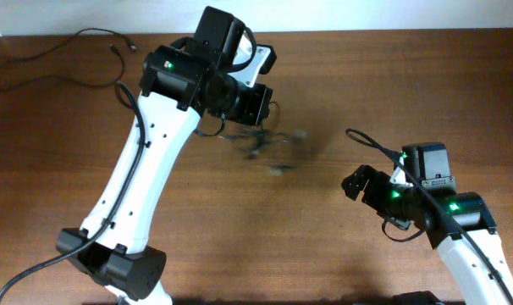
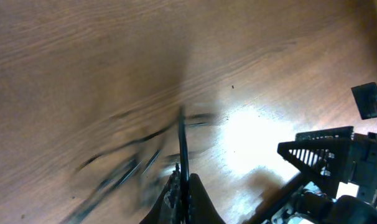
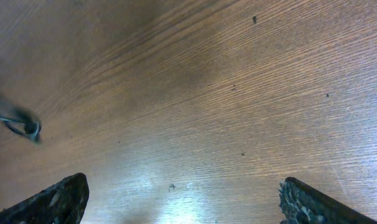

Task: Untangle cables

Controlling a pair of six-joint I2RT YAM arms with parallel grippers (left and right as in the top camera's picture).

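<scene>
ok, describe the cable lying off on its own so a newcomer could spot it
Go to the top-left corner of the table in the overhead view, beyond the left arm. A thin black cable lies there in a loose loop. Unlike the blurred tangle pinched in the left gripper mid-table, it lies flat and untouched.

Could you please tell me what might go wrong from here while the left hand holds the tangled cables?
1. The left hand is shut on a thin strand of the tangled cables, which look blurred with motion; they might slip out.
2. The right hand is open and apart from them, so pulling from one point may tighten the knot.
</scene>
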